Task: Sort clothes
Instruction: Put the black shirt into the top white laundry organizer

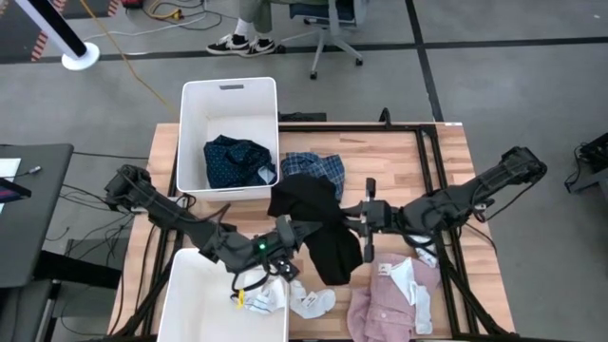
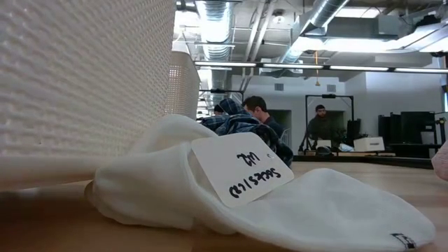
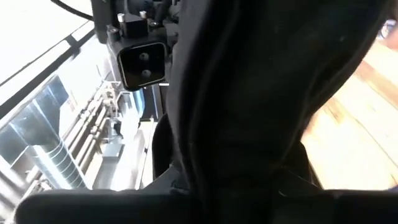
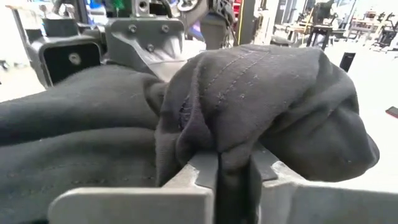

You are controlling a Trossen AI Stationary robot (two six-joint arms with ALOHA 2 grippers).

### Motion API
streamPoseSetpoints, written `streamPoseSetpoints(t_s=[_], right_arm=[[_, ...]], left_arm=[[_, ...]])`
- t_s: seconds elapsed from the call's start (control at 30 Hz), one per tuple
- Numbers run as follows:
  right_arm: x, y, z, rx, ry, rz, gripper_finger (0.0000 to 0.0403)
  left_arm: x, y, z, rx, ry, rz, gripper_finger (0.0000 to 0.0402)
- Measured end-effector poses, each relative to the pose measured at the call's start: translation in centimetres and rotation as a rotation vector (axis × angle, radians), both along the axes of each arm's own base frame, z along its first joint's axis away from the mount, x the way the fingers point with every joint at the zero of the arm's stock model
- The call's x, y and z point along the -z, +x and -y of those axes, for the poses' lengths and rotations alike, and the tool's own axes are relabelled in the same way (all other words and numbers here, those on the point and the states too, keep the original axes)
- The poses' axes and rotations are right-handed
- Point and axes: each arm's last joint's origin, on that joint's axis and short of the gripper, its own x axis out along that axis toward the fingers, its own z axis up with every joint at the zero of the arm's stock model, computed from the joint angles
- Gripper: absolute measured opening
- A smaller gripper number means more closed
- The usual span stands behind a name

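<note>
On white socks [image 2: 280,210]: tag [image 2: 241,168], handwriting upside down, unreadable.

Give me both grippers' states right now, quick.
Left gripper: shut on the black top.
Right gripper: shut on the black top.

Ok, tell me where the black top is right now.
In the high view, the black top is mid-table between the left gripper and right gripper, beside the blue plaid shirt.
</note>
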Motion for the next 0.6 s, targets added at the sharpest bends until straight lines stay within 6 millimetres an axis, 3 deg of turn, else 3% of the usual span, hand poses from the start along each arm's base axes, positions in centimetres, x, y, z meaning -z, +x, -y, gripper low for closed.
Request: streamPoseSetpoints(t_s=[0.33,0.6], right_arm=[[1.1,-0.2,0.0,-0.003,-0.046,-0.105,0.0161],[2.4,-0.7,0.1,0.019,0.004,-0.224,0.0255]], left_arm=[[-0.1,-0.7,0.8,-0.045,0.041,-0.031,0.0066],[-3.0,-3.1,-0.5,-0.114,-0.037,0.049,0.0066]])
